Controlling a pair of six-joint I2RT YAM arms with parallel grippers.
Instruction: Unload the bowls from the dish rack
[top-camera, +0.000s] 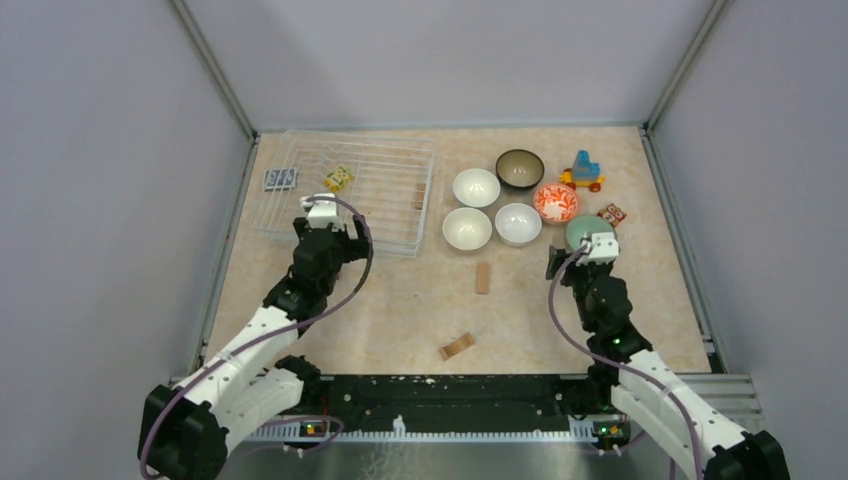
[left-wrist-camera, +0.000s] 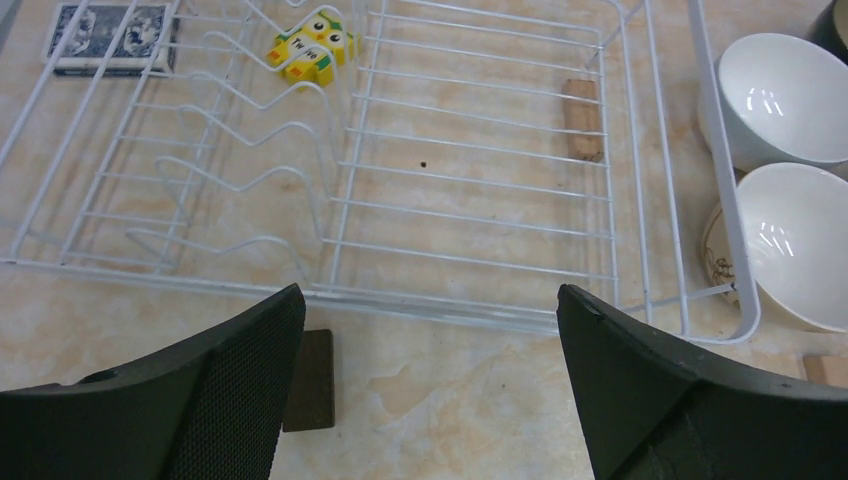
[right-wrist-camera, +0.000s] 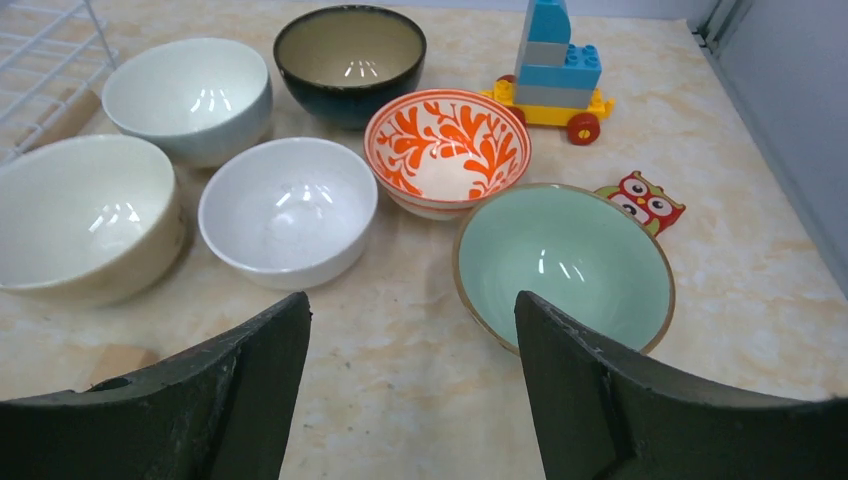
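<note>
The white wire dish rack (top-camera: 385, 200) lies at the back left, and I see no bowl inside it. All the bowls stand on the table to its right: two white ones (top-camera: 476, 187) (top-camera: 518, 224), a cream one (top-camera: 467, 228), a dark one (top-camera: 520, 168), an orange patterned one (top-camera: 556, 203) and a pale-green one (top-camera: 583, 230). My left gripper (top-camera: 328, 222) hangs open at the rack's near edge (left-wrist-camera: 450, 310), nothing between its fingers. My right gripper (right-wrist-camera: 412, 305) is open just short of the pale-green bowl (right-wrist-camera: 563, 260), which stands free on the table.
Inside the rack lie a yellow owl block (left-wrist-camera: 312, 45) and a wooden block (left-wrist-camera: 583, 118); a card deck (left-wrist-camera: 108, 35) sits at its far left corner. A toy vehicle (top-camera: 582, 172), a red owl tile (top-camera: 611, 213), wooden blocks (top-camera: 483, 277) (top-camera: 457, 346) and a dark block (left-wrist-camera: 310, 380) lie about.
</note>
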